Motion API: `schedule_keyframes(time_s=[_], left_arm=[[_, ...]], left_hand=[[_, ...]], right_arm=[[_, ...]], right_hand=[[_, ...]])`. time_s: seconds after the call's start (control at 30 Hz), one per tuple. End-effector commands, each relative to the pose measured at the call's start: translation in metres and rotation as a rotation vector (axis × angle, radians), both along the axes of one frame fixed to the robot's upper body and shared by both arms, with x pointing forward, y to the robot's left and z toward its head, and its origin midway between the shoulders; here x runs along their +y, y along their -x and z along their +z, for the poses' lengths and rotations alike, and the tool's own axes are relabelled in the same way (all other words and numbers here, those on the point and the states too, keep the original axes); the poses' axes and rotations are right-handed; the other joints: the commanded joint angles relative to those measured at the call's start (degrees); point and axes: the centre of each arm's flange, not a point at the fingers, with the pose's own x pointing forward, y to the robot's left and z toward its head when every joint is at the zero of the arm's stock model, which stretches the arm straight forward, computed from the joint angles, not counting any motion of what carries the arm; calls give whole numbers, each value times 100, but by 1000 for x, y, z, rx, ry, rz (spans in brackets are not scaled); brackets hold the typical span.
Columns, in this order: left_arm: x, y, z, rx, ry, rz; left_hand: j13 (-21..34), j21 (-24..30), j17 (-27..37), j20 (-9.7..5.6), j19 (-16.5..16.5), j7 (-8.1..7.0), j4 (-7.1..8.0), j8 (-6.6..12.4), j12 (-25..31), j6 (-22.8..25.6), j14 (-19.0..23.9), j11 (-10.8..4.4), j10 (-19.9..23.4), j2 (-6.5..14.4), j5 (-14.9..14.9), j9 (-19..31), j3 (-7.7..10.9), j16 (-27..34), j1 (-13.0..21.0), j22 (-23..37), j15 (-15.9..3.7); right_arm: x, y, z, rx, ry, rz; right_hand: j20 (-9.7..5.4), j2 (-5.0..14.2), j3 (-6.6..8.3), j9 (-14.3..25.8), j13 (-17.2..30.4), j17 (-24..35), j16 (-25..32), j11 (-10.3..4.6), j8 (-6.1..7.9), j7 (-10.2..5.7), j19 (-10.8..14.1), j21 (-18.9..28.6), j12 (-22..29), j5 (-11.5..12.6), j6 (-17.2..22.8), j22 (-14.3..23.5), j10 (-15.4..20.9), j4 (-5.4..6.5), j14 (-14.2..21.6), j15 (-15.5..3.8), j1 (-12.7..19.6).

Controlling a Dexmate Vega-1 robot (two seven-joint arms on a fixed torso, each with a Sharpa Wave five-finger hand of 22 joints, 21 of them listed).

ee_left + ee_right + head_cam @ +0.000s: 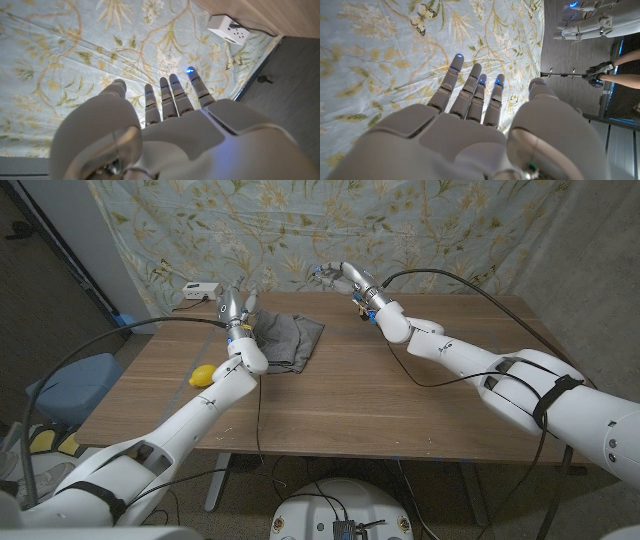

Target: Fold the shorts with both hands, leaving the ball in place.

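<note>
The grey shorts (pixel 287 339) lie bunched on the wooden table (pixel 380 395) at its far left. A yellow ball (pixel 203 375) sits on the table nearer than the shorts, off their left corner. My left hand (pixel 237 306) is raised over the shorts' left edge and holds nothing. In the left wrist view this hand (pixel 170 125) has its fingers straight and apart, pointing at the floral curtain. My right hand (pixel 335 275) hovers over the table's far edge, right of the shorts. In the right wrist view it (pixel 470 115) is spread and holds nothing.
A white box (pixel 203 289) (pixel 229 29) with a cable sits at the table's far left corner. A floral curtain (pixel 330 230) hangs behind the table. A blue seat (pixel 70 380) stands left of the table. A person's limb (pixel 620 67) is at the right wrist picture's edge.
</note>
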Motion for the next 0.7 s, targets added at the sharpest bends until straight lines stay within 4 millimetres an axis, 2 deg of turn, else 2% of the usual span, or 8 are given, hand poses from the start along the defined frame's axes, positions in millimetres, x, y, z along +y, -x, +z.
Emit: schedule_keyframes(time_s=[0.03,0.13,0.27,0.7], left_arm=[[-8,27,7,-14,32,-360],[-10,30,6,-7,30,-413],[-13,32,4,9,41,-484],[-16,34,-5,49,73,-689]], left_hand=[[-39,-52,-42,32,-97,-13,54,-15,-6,-110,-157,5,-121,-22,6,0,28,-35,-121,8,8],[-74,-88,-82,39,-141,-26,74,-11,0,-171,-273,9,-177,-37,-5,-5,24,-45,-189,3,7],[-97,-111,-106,37,-172,-34,91,-15,-2,-224,-316,13,-225,-40,-13,-8,22,-38,-237,1,39],[-212,-211,-210,11,-275,-98,197,-18,-4,-455,-584,53,-444,-67,-62,-24,-20,-35,-504,-4,75]], right_arm=[[-35,2,4,166,-88,84],[-47,3,4,213,-115,112],[-63,6,1,258,-163,142],[-108,19,-15,368,-303,189]], right_hand=[[51,-34,-42,11,-14,-57,-41,29,-17,-3,-100,-96,3,-54,-302,5,-203,74,-224,-31,-214],[113,-42,-67,11,-27,-109,-63,32,-32,-2,-188,-180,-5,-76,-566,0,-376,103,-407,34,-326],[116,-53,-74,9,-38,-162,-76,65,-29,1,-260,-252,-1,-87,-754,-5,-486,102,-554,68,-382],[141,-78,-103,4,-63,-269,-86,153,3,31,-384,-396,26,-110,-1005,-13,-646,112,-849,219,-513]])
